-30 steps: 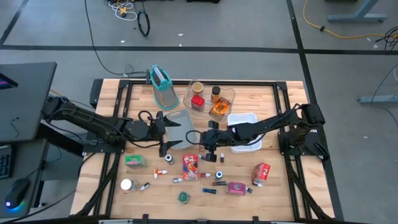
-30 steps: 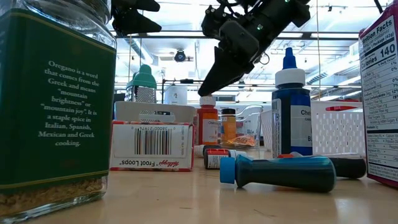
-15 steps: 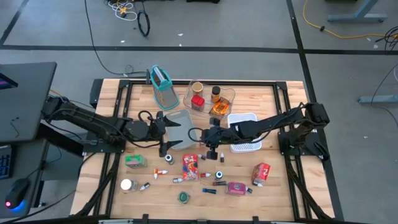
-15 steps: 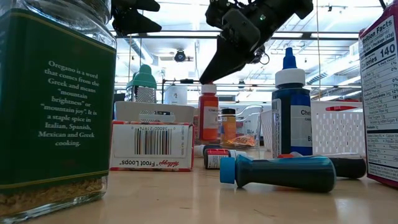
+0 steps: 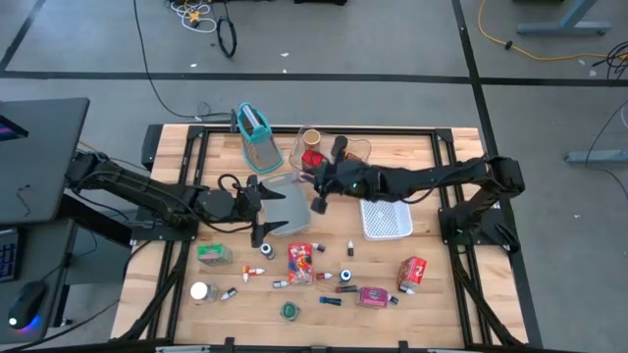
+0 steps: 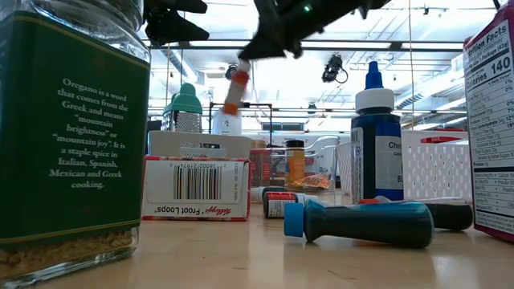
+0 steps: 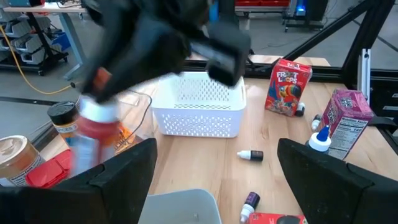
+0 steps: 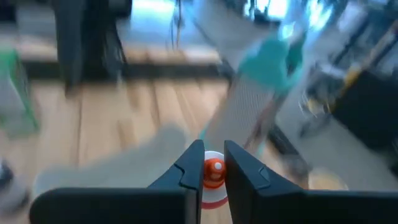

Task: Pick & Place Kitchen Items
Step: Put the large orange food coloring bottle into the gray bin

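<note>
A: High view: right gripper [image 5: 319, 199] hangs above the grey tray [image 5: 287, 211], fingers pinched on a small orange-capped bottle [image 6: 234, 91], held tilted, clear of the table.

B: Left gripper [image 5: 257, 208]?

A: Spread wide, empty, beside the same tray.

B: Advice for placing?

A: Slow the swing, level the bottle, lower it inside the rim before releasing; avoid the left fingers.

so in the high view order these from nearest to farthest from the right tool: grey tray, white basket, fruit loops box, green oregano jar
Right tool grips a small bottle.
1. Grey tray, just left of it.
2. White basket, to its right.
3. Fruit loops box, toward the front edge.
4. Green oregano jar, front left.
</note>
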`<move>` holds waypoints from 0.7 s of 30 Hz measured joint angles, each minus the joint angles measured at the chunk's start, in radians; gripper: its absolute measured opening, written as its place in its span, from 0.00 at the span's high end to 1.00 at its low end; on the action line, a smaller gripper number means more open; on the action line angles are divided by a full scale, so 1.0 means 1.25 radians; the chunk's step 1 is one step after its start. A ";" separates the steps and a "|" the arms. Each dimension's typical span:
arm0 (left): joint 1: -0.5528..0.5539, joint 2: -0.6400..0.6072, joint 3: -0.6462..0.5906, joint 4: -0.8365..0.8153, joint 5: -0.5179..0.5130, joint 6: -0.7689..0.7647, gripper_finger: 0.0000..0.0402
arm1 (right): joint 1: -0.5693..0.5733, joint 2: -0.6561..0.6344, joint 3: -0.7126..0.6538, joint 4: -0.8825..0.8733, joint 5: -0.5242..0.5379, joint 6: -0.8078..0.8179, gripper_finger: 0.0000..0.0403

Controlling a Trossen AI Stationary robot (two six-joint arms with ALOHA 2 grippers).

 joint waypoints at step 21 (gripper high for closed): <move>0.000 0.000 0.000 0.077 0.000 0.026 0.15 | -0.122 0.219 -0.001 0.076 -0.144 0.023 0.89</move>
